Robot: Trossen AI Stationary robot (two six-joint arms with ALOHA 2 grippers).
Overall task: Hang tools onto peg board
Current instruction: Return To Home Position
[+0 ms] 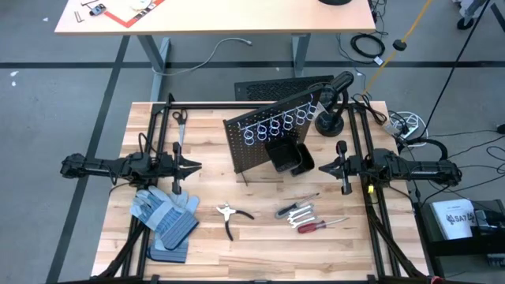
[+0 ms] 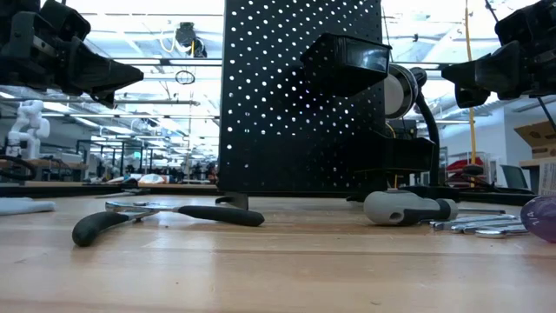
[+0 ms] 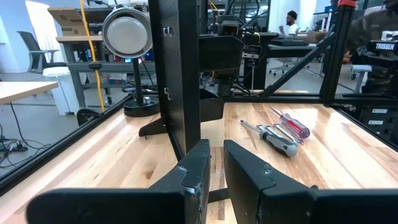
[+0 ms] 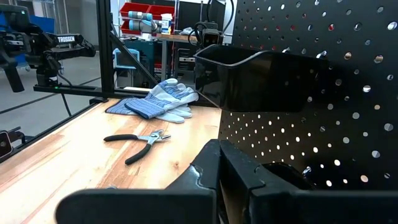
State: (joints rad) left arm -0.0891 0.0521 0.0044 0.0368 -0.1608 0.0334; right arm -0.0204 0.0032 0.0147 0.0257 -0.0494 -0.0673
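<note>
On the table [image 1: 260,256] the peg board [image 1: 251,146] stands upright between the two pincers. The left gripper [image 1: 195,167] is to its left, apart from it. The right gripper [image 1: 318,167] is just right of the bin [image 1: 276,158], which is fixed to the board's front. The gloves [image 1: 164,214] lie in front of the left gripper, toward the near edge, and the pliers [image 1: 229,213] lie in front of it and to its right. The wrenches [image 1: 288,210] and screwdrivers [image 1: 316,226] lie close together in front of the right gripper, to its left. A lamp [image 1: 330,124] stands behind it

Robotics lab, wooden workbench [image 1: 260,244], cables [image 1: 364,46] on grey floor [image 1: 47,95], desks [image 1: 237,16], seated person [image 3: 290,22] beyond.
</note>
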